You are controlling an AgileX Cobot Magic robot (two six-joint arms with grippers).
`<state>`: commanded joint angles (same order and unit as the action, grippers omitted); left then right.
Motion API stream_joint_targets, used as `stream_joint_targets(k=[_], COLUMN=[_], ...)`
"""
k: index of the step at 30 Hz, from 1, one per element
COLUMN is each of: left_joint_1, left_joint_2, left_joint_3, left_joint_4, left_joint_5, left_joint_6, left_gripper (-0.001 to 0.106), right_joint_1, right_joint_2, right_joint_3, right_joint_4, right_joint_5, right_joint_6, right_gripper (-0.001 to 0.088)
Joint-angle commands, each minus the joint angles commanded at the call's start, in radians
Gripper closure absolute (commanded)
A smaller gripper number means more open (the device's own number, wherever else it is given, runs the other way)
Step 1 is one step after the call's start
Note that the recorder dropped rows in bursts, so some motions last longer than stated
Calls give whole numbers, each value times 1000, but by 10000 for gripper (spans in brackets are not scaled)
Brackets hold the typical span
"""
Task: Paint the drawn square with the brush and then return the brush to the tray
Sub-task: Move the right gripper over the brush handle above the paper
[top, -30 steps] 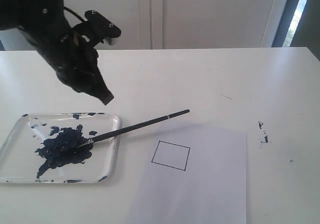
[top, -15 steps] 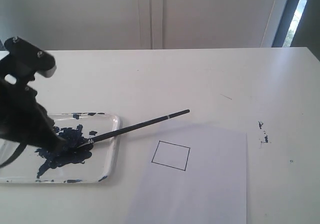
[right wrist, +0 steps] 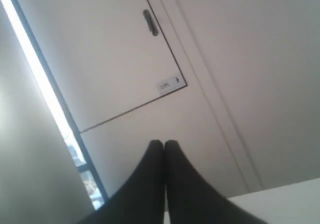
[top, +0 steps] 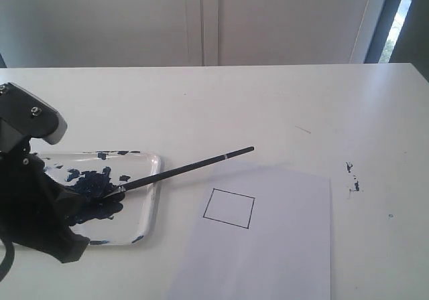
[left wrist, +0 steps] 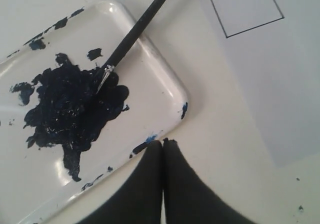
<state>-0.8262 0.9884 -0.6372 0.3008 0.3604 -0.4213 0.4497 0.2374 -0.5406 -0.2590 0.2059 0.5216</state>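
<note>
The brush [top: 181, 170] lies with its painted tip in the blue blob of the clear tray [top: 151, 166] and its black handle sticking out over the table toward the right. The drawn square [top: 229, 208] on the white paper sheet [top: 288, 246] is white inside. My left gripper [top: 72, 250] is shut and empty, high above the tray's near edge, apart from the brush. In the left wrist view the gripper [left wrist: 163, 142] sits by the tray [left wrist: 165, 79] rim, with the brush [left wrist: 137, 29] and the square [left wrist: 246, 9] beyond. My right gripper [right wrist: 164, 143] is shut, pointing at a wall.
Dark paint specks [top: 352, 178] mark the table to the right of the paper. A white wall with cabinet doors stands behind the table. My left arm's black body covers the tray's left part in the exterior view.
My left gripper has stayed in place. The brush, the tray and the paper have stayed put.
</note>
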Motion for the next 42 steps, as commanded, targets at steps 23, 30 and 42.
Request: stream_joint_targets(k=[23, 30, 42], left_joint_1=[-24, -24, -24], left_joint_2=[0, 0, 0], left_joint_3=[0, 0, 0], left_joint_4=[17, 21, 21], left_joint_5=[10, 14, 12], left_joint_6=[36, 40, 61], left_gripper=[1053, 1053, 1053], right_joint_1=[31, 50, 50], right_joint_2=[833, 1094, 1387], right_joint_3=[-392, -459, -669], right_joint_4=[-10, -4, 184], right_joint_5=[13, 26, 38], right_joint_6=[-872, -1234, -1460], right_gripper=[868, 868, 868])
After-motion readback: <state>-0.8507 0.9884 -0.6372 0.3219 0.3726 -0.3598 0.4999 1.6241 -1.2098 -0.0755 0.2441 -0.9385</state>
